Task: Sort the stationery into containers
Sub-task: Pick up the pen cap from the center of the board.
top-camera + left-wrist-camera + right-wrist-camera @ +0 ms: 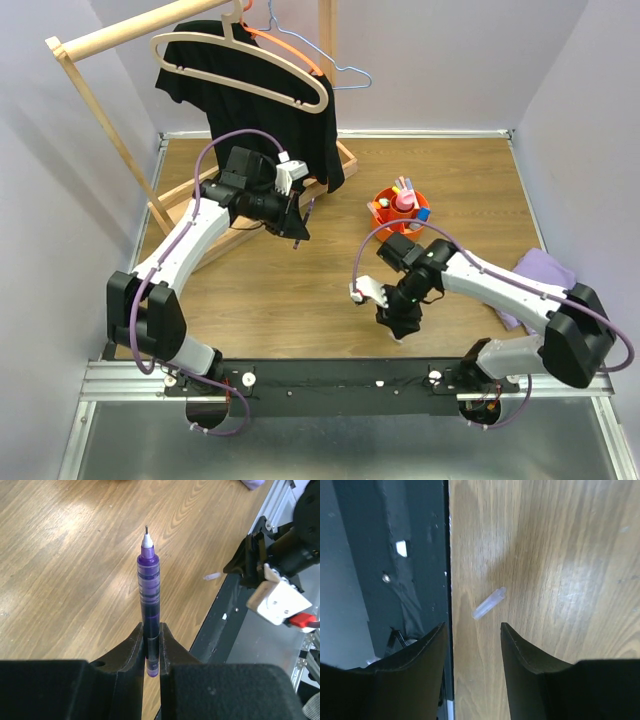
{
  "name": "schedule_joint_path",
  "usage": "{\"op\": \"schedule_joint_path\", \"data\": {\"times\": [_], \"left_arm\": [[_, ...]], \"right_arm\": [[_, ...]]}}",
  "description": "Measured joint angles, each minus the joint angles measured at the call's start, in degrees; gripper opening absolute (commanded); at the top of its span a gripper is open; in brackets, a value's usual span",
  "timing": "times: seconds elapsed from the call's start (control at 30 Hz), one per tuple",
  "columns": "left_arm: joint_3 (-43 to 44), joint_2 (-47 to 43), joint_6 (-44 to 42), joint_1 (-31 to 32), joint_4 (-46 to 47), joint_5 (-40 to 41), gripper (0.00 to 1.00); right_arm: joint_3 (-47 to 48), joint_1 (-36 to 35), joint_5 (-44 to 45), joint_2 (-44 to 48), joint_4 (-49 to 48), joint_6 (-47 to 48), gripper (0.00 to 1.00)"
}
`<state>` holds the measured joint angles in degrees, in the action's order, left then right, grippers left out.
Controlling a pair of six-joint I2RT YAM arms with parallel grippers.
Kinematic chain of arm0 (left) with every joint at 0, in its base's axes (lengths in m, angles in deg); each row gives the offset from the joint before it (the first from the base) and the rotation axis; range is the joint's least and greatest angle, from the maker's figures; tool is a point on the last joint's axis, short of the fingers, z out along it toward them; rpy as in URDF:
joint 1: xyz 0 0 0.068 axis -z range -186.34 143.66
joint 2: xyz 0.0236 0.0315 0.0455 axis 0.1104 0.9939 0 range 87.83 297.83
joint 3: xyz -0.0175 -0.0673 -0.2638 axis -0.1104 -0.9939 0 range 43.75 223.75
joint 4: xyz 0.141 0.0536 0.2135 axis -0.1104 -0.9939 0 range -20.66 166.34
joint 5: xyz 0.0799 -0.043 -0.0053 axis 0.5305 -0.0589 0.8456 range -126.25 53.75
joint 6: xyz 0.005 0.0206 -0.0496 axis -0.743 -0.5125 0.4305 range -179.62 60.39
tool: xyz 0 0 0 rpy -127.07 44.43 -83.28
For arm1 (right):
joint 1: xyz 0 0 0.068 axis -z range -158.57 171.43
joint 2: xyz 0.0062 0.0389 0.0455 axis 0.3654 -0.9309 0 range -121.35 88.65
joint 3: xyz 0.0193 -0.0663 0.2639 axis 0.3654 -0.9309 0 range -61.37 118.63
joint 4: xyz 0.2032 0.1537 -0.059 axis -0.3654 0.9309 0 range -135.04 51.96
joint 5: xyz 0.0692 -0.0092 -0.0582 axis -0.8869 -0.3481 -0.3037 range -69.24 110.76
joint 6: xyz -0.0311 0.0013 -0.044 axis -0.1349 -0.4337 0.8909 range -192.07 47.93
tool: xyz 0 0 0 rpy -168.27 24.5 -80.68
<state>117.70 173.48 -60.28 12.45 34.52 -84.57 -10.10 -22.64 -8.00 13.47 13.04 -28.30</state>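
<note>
Left gripper [151,628] is pinching a purple pen [148,580] low on the barrel, jaws pressed onto it, bare tip pointing away from the wrist. It is hanging over the worktop [300,290] toward the far left corner, just on the near side of the wooden rack base [349,160].

Right gripper [472,628] is hovering at the near edge, slightly right of middle, fingers spread and carrying nothing. Just ahead of its fingertips a small clear cap [489,602] is lying slantwise on the wood, just beside the dark rail [420,555]. (Probably the pen's own cap; the view is too blurred to be sure.)

Orange organiser [381,197] is standing toward the far right, several pieces already in it, well apart from both grippers.

Judgement: the right arm appears to be lining up on the cap. To do this well:
- Turn the wrist so the fingers are closing across the cap's short width, not along it.
- Descend straight until the tips are almost brushing the wood.
- Keep the finger nearer the rail off its lip.

The cap looks light and round, so a glancing touch risks sending it rolling over the edge. The left arm is best holding the pen steady meanwhile.
</note>
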Motion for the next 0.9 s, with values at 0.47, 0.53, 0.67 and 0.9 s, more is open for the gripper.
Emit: {"op": "schedule_joint_path", "data": {"times": [0.47,0.53,0.67,0.9], "left_arm": [[-2.6,-3.1,-0.1,-1.0,0.3,0.7,0.00],[-2.8,-3.2,0.1,-1.2,0.5,0.7,0.00],[-3.1,-3.2,0.2,-1.6,0.7,0.7,0.00],[-3.5,-3.3,0.3,-2.0,1.0,0.7,0.00]], "right_arm": [[-1.7,-1.9,6.1,-6.3,-2.9,-3.1,0.46],[-1.7,-2.2,6.1,-6.8,-3.1,-3.3,0.46],[-1.7,-3.1,6.1,-9.2,-3.5,-3.7,0.46],[-1.4,-5.9,6.5,-12.8,-4.0,-4.8,0.42]]}}
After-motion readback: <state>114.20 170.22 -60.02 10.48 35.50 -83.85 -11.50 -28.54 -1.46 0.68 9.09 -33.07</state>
